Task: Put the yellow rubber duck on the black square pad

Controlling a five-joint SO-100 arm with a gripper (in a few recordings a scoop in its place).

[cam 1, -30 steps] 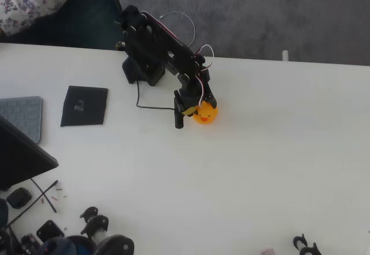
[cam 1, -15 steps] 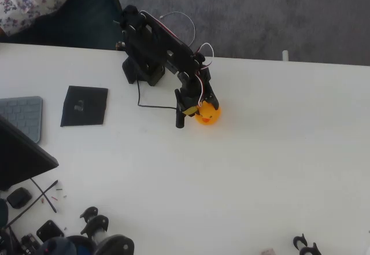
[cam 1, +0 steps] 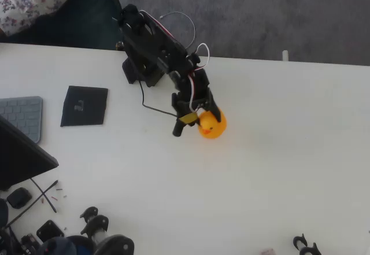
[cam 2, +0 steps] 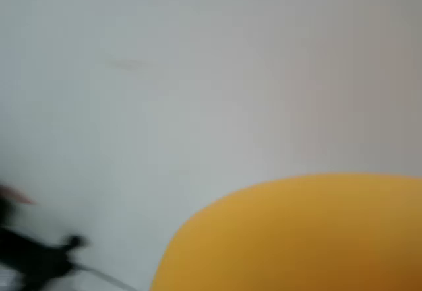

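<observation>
Overhead: hand [cam 1: 199,122] grips duck [cam 1: 211,125], pad [cam 1: 84,106] well apart (wrist: blurred yellow).

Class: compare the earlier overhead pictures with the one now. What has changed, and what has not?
The gripper and the yellow rubber duck have shifted together slightly right and down in the overhead view, away from the black square pad; whether the jaws grip the duck is unclear. The pad and keyboard stayed put.

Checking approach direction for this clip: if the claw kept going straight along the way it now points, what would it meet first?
The claw points down at the white table, with the yellow rubber duck at its tip. It would meet the duck, then the tabletop. Height is unclear from above.
</observation>
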